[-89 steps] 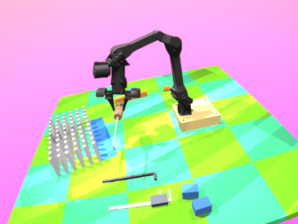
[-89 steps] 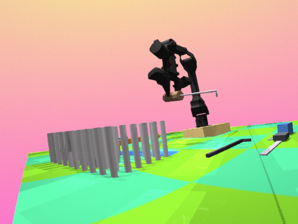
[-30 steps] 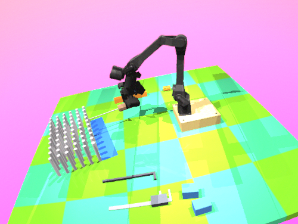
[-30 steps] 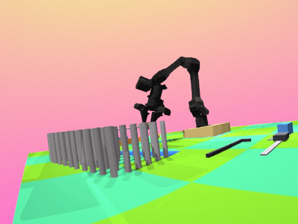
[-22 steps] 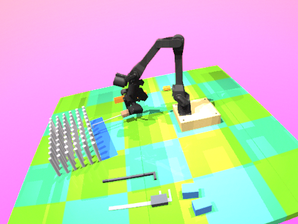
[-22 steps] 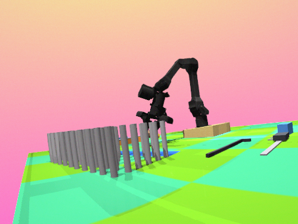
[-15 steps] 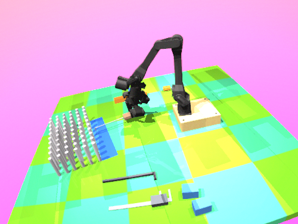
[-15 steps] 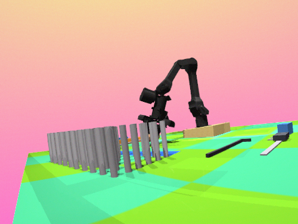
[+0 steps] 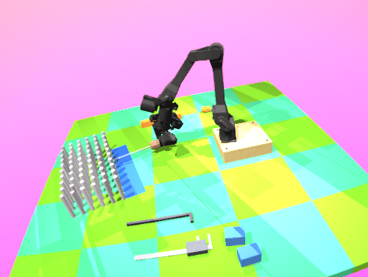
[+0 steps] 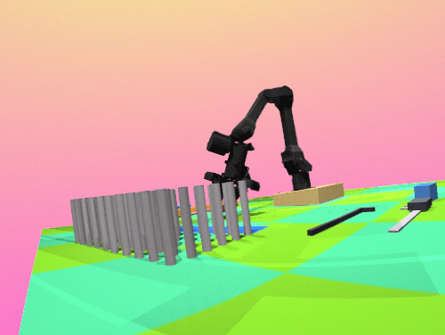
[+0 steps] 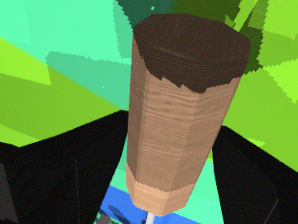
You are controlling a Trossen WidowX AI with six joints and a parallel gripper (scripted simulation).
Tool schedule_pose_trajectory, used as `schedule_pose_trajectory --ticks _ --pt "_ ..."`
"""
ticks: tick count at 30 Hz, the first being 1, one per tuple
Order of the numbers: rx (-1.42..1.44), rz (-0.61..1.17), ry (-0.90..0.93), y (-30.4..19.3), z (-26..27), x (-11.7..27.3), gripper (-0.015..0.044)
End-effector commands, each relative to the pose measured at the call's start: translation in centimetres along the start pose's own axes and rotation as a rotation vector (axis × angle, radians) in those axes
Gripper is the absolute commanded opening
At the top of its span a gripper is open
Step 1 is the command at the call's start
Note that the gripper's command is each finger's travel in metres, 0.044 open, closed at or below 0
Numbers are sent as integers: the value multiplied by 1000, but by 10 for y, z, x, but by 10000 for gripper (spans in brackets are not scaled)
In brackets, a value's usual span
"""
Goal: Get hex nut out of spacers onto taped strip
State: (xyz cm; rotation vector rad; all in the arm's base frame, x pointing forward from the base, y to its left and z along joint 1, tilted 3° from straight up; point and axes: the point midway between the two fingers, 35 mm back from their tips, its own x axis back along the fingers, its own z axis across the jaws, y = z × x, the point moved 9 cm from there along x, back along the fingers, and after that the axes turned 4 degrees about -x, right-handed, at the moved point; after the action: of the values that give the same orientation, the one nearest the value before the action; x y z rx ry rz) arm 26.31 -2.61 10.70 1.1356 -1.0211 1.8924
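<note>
Handled hook-rod in the pincer, alongside the post field

Near edge of the table [image 9: 280, 184] [image 10: 285, 307], from the top view: two blue blocks [image 9: 235, 236] [image 10: 425, 191], side by side, apart. Beside them, one caliper [image 9: 196, 247] [image 10: 419, 204], lying flat, pale beam, grey slider. Next, one dark bent bar [image 9: 160, 219] [image 10: 334, 221], flat, its short leg toward the blocks.

Farther, at left: one field of grey metal posts [image 9: 120, 188] [image 10: 153, 223], in rows, upright. Along its front, one blue strip [image 9: 135, 186] [image 10: 258, 230] [image 11: 117, 197], crossed by post shadows. Nut: cannot be made out; its place cannot be told.

Beyond the strip: one pincer [image 9: 162, 141] [image 10: 229, 193] [image 11: 172, 127], black, clamped on a wooden handle [image 9: 155, 144] [image 11: 172, 117] (eight-sided, by the look of it). From the handle a thin pale rod [image 9: 134, 152] [image 11: 151, 218] reaches over the strip toward the front posts; whether it touches one cannot be told.

Behind the pincer, one long orange piece [image 9: 146, 123] [image 10: 194, 210], partly hidden; farther off, one small orange piece [image 9: 206, 109]. One black arm [image 9: 218, 82] [image 10: 288, 126], bent high, on a pale wooden block [image 9: 252, 138] [image 10: 331, 194].
</note>
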Motion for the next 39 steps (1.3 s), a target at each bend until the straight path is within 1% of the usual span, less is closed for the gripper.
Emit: schedule_pose_trajectory --ticks 1,39 --pt "-5 9 8 -5 2 0 0" --pt "-7 11 8 -31 1 -7 0"
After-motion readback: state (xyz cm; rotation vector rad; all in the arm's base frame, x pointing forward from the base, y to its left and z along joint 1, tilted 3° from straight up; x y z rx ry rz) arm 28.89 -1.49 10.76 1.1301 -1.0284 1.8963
